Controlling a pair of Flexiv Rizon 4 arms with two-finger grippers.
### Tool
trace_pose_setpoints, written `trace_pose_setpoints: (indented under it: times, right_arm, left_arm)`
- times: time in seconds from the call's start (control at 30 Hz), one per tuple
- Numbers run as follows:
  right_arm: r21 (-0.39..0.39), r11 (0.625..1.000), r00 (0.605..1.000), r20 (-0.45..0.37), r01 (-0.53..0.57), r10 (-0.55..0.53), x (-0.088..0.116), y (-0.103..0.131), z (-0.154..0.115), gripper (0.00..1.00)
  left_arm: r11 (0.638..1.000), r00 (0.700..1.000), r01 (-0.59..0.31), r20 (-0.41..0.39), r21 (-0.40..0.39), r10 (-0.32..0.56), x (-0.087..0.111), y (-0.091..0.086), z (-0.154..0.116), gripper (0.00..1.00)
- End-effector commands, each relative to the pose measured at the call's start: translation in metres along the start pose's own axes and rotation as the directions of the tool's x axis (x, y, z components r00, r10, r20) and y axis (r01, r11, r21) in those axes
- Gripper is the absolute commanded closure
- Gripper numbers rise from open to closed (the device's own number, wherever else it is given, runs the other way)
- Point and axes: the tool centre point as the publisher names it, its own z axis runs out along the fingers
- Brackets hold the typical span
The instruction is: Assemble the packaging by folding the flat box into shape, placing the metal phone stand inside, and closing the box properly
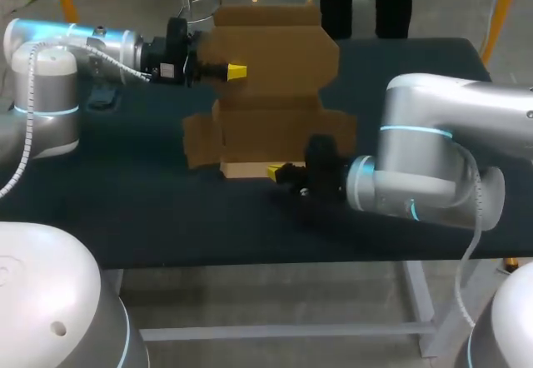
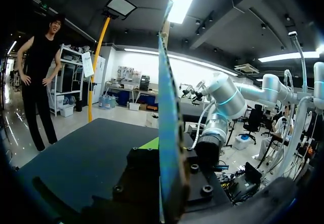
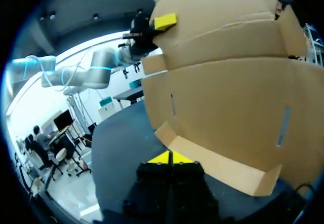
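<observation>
A flat brown cardboard box (image 1: 271,93) stands upright on the dark table, its broad face toward the camera. My left gripper (image 1: 233,72) is shut on its upper left part, one yellow tip showing on the front face. In the left wrist view the cardboard (image 2: 167,107) rises edge-on from between the fingers. A pale bottom flap (image 1: 246,168) lies folded forward on the table. My right gripper (image 1: 276,171) sits low at that flap's right end. Its yellow tips (image 3: 169,158) are shut together, right at the flap's (image 3: 217,165) near edge. No phone stand shows.
The table top (image 1: 141,201) stretches bare to the left of and in front of the box. Side flaps (image 1: 200,141) stick out from the box's lower half. My right arm's thick elbow (image 1: 425,160) hangs over the table's right side.
</observation>
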Motion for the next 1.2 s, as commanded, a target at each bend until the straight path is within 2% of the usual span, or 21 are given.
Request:
trace_pose_setpoints:
  times: [0.03,0.4,1.2]
  right_arm:
    - [-0.016,1.000,0.997,0.074,-0.007,0.008,-0.002,-0.005,0.019,1.00]
    - [0.004,1.000,0.993,0.117,-0.022,0.021,-0.017,-0.014,0.035,1.00]
    - [0.036,0.999,0.985,0.170,-0.038,0.031,-0.029,-0.021,0.054,1.00]
  left_arm:
    - [1.000,1.000,0.000,-0.005,-0.001,0.000,-0.001,0.001,-0.002,1.00]
    - [1.000,1.000,0.000,-0.005,-0.001,0.000,-0.001,0.001,-0.002,1.00]
    - [1.000,1.000,0.000,-0.005,-0.001,0.000,-0.001,0.001,-0.002,1.00]
